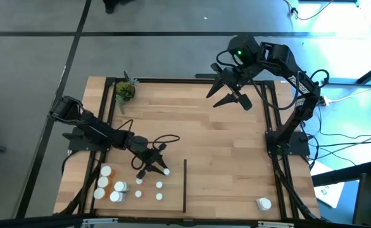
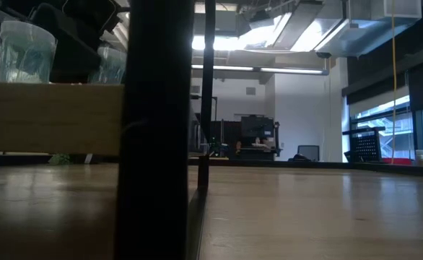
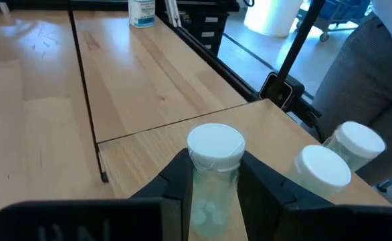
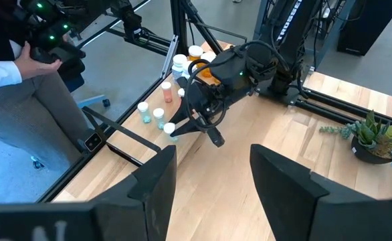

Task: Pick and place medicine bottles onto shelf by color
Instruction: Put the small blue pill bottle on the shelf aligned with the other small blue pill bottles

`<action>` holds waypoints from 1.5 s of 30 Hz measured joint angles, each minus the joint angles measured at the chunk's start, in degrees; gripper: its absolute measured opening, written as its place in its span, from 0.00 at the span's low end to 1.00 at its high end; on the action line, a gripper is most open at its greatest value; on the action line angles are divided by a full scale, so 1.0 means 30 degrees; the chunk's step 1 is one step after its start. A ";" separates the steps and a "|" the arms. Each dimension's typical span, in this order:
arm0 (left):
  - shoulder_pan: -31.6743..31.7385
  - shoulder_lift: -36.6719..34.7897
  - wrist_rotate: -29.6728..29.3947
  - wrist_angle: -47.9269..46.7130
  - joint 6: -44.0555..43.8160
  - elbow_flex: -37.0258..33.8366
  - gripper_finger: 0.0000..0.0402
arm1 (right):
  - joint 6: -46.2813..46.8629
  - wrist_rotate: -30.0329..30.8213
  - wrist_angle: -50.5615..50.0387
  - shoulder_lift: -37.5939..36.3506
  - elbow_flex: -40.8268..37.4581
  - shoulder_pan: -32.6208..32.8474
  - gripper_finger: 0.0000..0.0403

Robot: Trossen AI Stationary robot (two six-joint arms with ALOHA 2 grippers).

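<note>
The shelf (image 1: pixel 223 139) is a light-wood board with black rails and a thin black divider strip (image 1: pixel 185 183). Left of the strip, near the front edge, several small white-capped medicine bottles (image 1: pixel 113 187) stand on their bases, some of them orange (image 1: pixel 119 186). My left gripper (image 1: pixel 162 170) is low beside them and shut on a clear-bodied bottle with a white cap (image 3: pixel 215 144). Two more white caps (image 3: pixel 323 166) stand close by. Another bottle (image 1: pixel 263 204) stands alone at the near right. My right gripper (image 1: pixel 233 96) hangs open, high over the far right. My left gripper pinches the bottle's body just under the cap (image 3: pixel 213 175) between its two fingers. The fingers (image 3: pixel 176 181) slant slightly downward from the table's left toward its near right. The bottle stands upright between them; the fingers hide its base, so I cannot tell whether it rests on the board.
A small green potted plant (image 1: pixel 125 90) sits at the far left corner. A dark upright post (image 2: pixel 157 130) stands in the low view's left half. A person (image 4: pixel 22 100) stands beyond the table's near edge. Bare board lies right of the divider strip.
</note>
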 joint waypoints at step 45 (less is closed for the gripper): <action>-0.0860 -0.0015 -0.0882 -0.0823 0.1588 0.0007 0.30 | 0.0000 0.0000 0.0000 0.0000 0.0000 0.0001 0.48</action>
